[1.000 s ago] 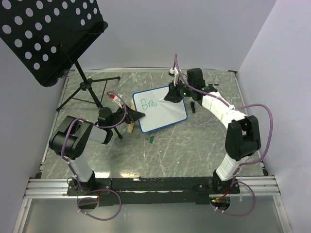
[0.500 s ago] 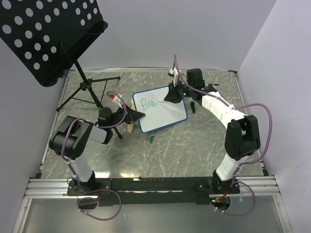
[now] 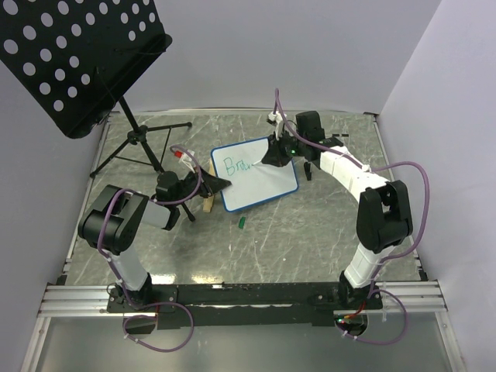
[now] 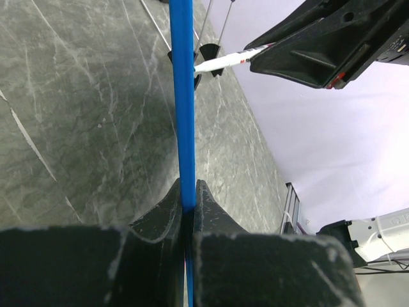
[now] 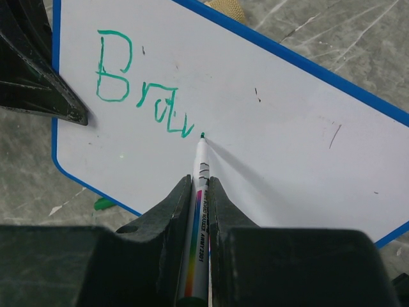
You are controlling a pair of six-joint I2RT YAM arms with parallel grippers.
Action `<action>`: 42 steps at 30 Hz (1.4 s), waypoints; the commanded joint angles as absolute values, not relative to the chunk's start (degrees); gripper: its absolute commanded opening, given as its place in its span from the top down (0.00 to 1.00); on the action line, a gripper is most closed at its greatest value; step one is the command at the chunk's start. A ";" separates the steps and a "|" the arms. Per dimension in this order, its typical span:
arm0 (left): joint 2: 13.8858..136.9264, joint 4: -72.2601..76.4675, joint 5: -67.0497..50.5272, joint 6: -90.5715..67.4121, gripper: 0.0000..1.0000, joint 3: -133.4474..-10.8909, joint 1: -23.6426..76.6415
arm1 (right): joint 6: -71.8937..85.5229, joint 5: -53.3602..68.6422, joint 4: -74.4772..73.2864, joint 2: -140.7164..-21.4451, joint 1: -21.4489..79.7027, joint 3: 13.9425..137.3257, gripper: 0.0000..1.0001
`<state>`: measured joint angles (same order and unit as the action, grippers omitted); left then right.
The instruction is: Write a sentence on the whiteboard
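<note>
The whiteboard (image 3: 260, 180) lies tilted mid-table, white with a thin blue rim. My left gripper (image 3: 221, 184) is shut on its left edge; the left wrist view shows the blue rim (image 4: 184, 96) edge-on between my jaws (image 4: 187, 199). My right gripper (image 5: 200, 182) is shut on a white marker (image 5: 199, 217), whose green tip touches the whiteboard (image 5: 275, 121) just right of the writing. The sentence (image 5: 140, 89) reads "Brav" in green at the board's upper left. From above, the right gripper (image 3: 277, 153) hovers over the board's top edge.
A black perforated music stand (image 3: 77, 54) on a tripod (image 3: 139, 151) fills the back left. A wooden block (image 3: 208, 203) props the board near my left gripper. A green cap (image 3: 242, 223) lies in front of the board. Walls close in behind and on both sides.
The green writing has not visibly changed. My right gripper with the marker has shifted slightly lower. The left arm has not moved.
</note>
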<state>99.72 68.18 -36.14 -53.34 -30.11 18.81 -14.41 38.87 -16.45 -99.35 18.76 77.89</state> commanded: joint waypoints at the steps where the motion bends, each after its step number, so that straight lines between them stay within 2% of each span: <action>1: 98.17 81.74 -37.97 -53.26 0.99 -31.38 18.81 | -15.03 38.85 -16.96 -100.46 19.16 79.54 1.00; 18: 97.91 81.39 -38.15 -53.00 0.99 -31.20 18.81 | -14.15 33.40 -15.56 -100.02 18.63 80.33 1.00; 42: 98.79 82.27 -38.58 -53.61 0.99 -31.38 18.81 | -13.10 34.98 -15.38 -102.04 19.95 83.32 1.00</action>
<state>99.77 68.14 -35.88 -53.78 -30.11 18.44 -13.32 34.24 -16.34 -100.75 19.14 80.66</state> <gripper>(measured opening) 0.066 0.186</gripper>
